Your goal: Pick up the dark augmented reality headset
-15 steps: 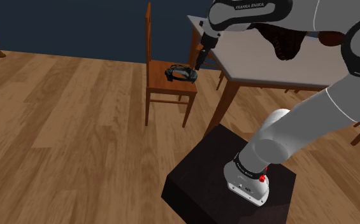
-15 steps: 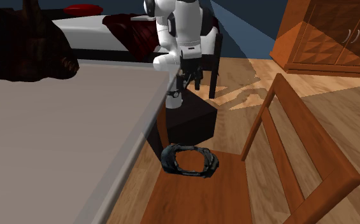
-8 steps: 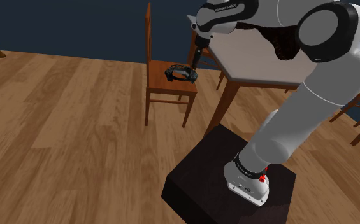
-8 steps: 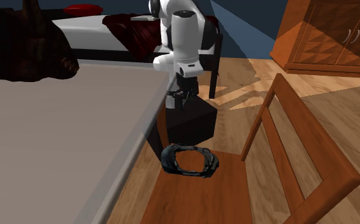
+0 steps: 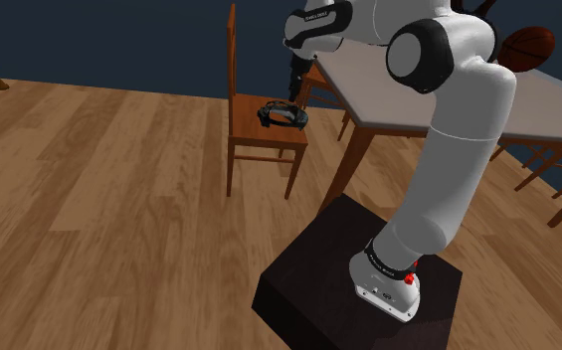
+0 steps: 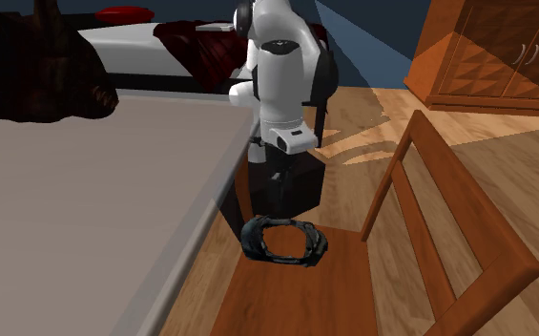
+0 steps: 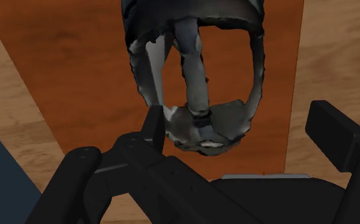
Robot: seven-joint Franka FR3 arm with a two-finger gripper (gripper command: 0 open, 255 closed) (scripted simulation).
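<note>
Wrist view puts the dark headset point(image 7: 204, 124) straight ahead of me, lying on the reddish-brown wooden chair seat point(image 7: 83, 57). My gripper point(image 7: 239, 127) is spread wide, and my two black fingers point(image 7: 330, 130) have hold of nothing. The headset's nearer end, a greyish padded lump where its straps meet, sits in the gap between my fingers, but off centre. One fingertip overlaps its rim in this picture, while the other stands well clear, with bare seat between it and the band. The rest of the band loops away from me, with one strap running along its middle. Whether the close fingertip touches the rim, I cannot tell from here.

From the shoulder view, my gripper point(image 5: 294, 76) hangs above the headset point(image 5: 282, 114) with a visible gap between us, so I am over it and not on it. The headset rests on the front part of the seat, away from the backrest point(image 5: 233, 50) and just beside the edge of the grey-topped table point(image 5: 438, 99).

Seen in the second exterior view, the headset point(image 6: 312, 244) lies flat as an open ring on the seat, close under the table's edge. My white arm point(image 6: 279, 76) comes down behind it in front of the dark stand point(image 6: 300, 186).
</note>
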